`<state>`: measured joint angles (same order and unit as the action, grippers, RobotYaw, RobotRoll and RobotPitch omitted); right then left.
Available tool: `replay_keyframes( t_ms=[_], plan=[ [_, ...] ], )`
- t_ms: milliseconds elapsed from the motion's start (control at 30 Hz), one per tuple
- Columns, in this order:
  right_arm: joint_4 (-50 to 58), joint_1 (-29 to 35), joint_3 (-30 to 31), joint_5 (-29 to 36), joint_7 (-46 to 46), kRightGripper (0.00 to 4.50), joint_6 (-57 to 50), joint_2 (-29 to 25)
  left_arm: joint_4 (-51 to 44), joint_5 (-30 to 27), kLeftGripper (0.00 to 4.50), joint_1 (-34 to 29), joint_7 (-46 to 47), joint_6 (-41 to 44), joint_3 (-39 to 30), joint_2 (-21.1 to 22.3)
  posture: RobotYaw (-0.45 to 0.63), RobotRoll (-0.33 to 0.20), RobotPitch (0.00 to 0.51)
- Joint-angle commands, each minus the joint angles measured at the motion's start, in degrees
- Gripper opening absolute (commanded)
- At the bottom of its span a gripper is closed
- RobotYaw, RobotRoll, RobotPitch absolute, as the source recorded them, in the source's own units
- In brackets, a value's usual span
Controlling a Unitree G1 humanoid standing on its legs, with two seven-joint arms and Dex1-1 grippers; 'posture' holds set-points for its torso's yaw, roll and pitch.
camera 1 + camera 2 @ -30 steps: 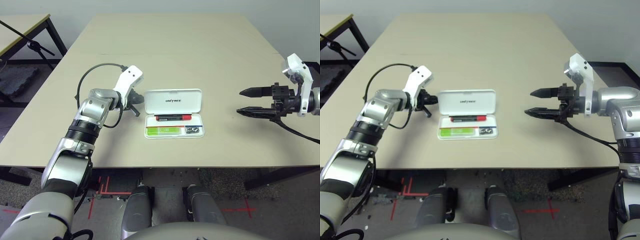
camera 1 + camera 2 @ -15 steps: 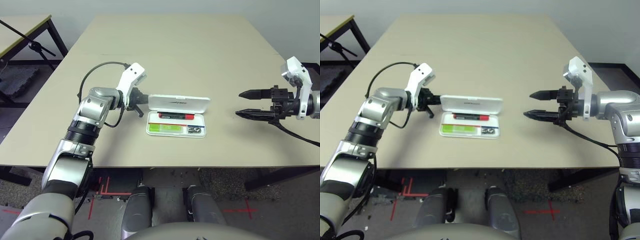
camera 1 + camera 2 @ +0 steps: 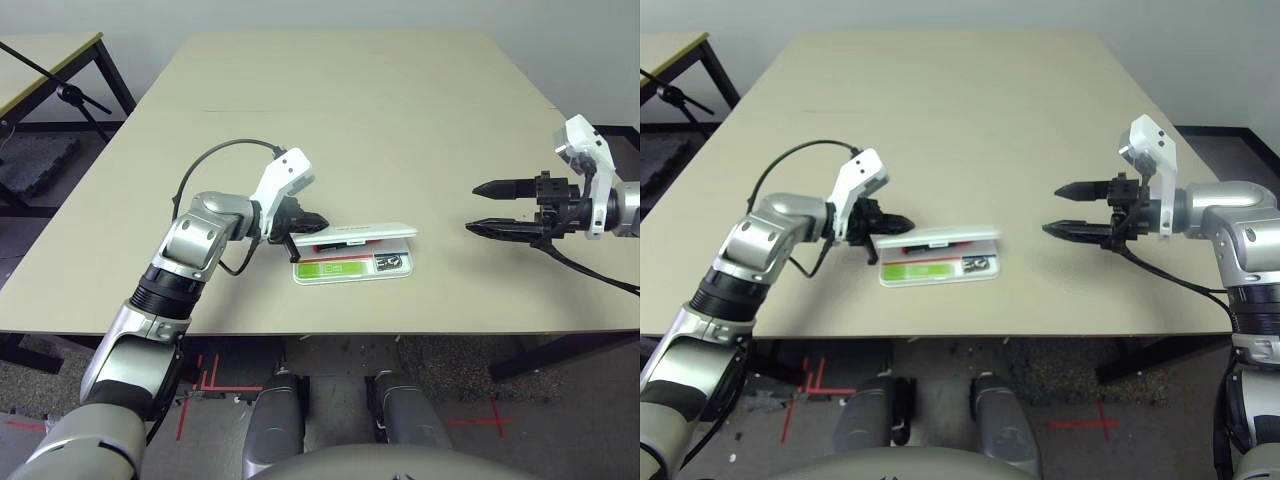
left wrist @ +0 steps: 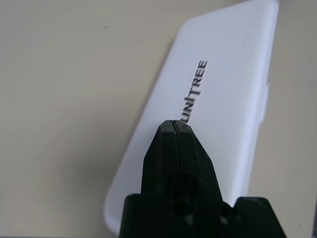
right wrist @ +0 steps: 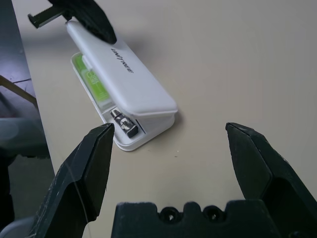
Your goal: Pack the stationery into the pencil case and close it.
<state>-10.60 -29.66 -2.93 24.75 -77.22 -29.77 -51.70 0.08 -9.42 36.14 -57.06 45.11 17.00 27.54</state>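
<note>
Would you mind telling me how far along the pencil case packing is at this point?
Packing looks done: the green highlighter, red marker and clip lie in the tray. In hand: the shut left gripper presses on the lid, which hangs partly lowered over the pencil case. Left: shutting the lid fully. The right gripper hovers open, apart from it.

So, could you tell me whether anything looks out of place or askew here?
Nothing stands out. The pencil case sits flat with its lid half lowered under the shut left gripper; the green highlighter and clip lie neatly inside.
</note>
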Motion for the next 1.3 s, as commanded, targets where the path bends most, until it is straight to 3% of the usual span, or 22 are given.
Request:
replay_keyframes(
  t_ms=[33,600,667,767,900,1200,1300],
  plan=[
    [-0.4,-0.3,0.9,-0.6,0.0,4.50,0.5,0.4,-1.7,-0.1,0.04,-2.4,0.0,0.6,3.1,-0.1,-0.10,0.000,0.052],
    [-0.6,0.4,1.1,-2.1,0.3,4.50,1.5,1.1,-0.1,2.1,0.04,-6.0,-0.1,-2.8,8.2,2.1,-0.10,0.000,0.061],
    [-0.6,0.4,1.2,-2.3,0.3,4.50,1.5,1.3,-0.1,1.7,0.04,-6.3,0.2,-3.3,7.4,2.0,-0.10,0.000,0.064],
    [-1.3,0.1,0.8,-2.9,2.2,4.50,2.4,2.5,2.2,0.6,0.04,-6.4,4.3,-10.4,1.3,-0.7,-0.10,0.000,0.065],
    [-6.5,-1.5,-3.6,-3.1,9.3,4.50,6.9,6.5,7.3,-2.6,0.92,-5.4,14.1,-19.8,-13.4,-3.8,-0.10,0.000,0.071],
    [-25.6,-5.3,-12.5,-4.7,26.4,4.50,21.1,12.9,23.8,-3.2,4.31,-4.1,23.9,-38.9,-30.2,0.0,-0.07,0.000,0.084],
    [-30.5,-6.4,-14.7,-5.2,31.7,4.50,25.9,14.4,29.7,-3.5,4.45,-2.8,27.3,-42.9,-33.6,0.5,-0.07,0.000,0.087]
  ],
)
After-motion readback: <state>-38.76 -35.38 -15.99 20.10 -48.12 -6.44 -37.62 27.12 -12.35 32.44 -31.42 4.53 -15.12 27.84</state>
